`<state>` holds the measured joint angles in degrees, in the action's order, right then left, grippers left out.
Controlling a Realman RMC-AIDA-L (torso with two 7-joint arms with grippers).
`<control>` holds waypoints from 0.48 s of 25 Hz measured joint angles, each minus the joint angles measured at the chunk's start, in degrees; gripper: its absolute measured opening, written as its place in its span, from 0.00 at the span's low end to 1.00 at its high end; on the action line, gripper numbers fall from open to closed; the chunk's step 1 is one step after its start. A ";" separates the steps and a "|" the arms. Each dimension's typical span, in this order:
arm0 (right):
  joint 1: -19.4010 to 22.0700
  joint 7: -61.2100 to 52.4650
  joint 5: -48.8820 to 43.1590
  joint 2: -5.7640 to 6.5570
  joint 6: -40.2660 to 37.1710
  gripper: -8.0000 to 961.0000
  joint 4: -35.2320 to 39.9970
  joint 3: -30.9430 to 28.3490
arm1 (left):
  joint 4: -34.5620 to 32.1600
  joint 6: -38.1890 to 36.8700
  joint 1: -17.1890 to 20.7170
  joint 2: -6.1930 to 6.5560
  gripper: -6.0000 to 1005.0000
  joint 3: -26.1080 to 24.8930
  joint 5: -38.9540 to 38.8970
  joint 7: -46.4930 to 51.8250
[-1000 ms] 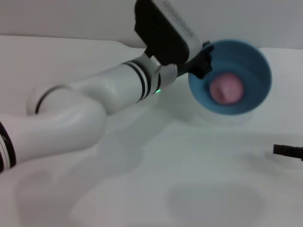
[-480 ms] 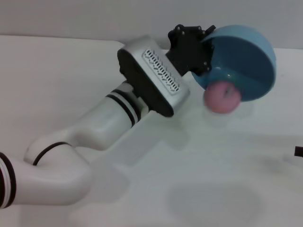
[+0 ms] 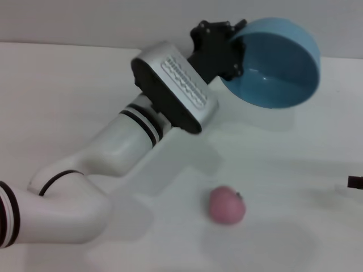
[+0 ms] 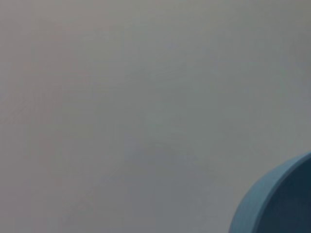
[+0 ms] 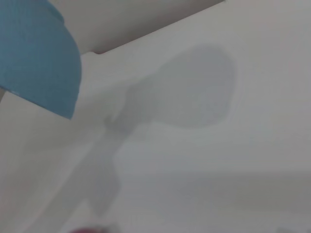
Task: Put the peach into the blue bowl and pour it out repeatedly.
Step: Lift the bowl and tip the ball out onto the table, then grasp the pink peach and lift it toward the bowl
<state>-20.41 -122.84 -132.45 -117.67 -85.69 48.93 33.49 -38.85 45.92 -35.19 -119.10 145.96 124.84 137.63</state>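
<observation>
The white table (image 3: 68,85) carried only the peach, and above its far side the left arm reached forward and to the right. The round, deep, glossy light-blue plastic bowl (image 3: 272,65) was lifted clear of the table and tipped on its side, so that its empty opening faced down and toward the camera. The black left gripper (image 3: 227,48) was clenched on the left part of the bowl's rim, and the rim was the only thing it touched. The small round matte pink toy peach (image 3: 227,205) lay on the table nearer to the camera, well apart from the bowl and below it in the head view, and no gripper touched it. Only a dark tip of the right gripper (image 3: 355,182) showed at the right edge, low over the table; I cannot tell its state.
</observation>
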 joint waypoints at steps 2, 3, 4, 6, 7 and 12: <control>-0.26 0.12 0.00 -0.25 0.00 0.42 0.18 0.03 | -0.50 -1.62 -0.15 0.01 0.01 -1.32 -2.97 0.23; -0.41 0.15 0.00 -0.35 0.00 0.42 0.33 0.22 | -1.13 -3.56 -0.21 0.02 0.01 -3.02 -4.74 0.20; -0.55 0.16 0.00 -0.41 -0.01 0.42 0.45 0.51 | -1.97 -6.22 -0.28 0.13 0.01 -5.41 -6.05 0.08; -1.00 0.19 0.01 -0.48 -0.03 0.42 0.61 1.75 | -3.89 -13.39 -0.16 0.40 0.01 -11.04 -6.89 -0.24; -1.38 0.20 0.01 -0.53 0.07 0.42 0.60 2.83 | -5.09 -18.12 -0.04 0.59 0.01 -14.73 -6.91 -0.40; -3.63 0.24 0.16 -0.97 1.79 0.42 0.22 9.31 | -8.78 -49.65 -0.82 1.17 0.01 -38.00 -4.76 -0.92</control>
<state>-24.04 -122.59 -132.29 -118.65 -83.90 49.15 42.80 -47.63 -3.72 -36.01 -117.93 107.96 120.08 136.71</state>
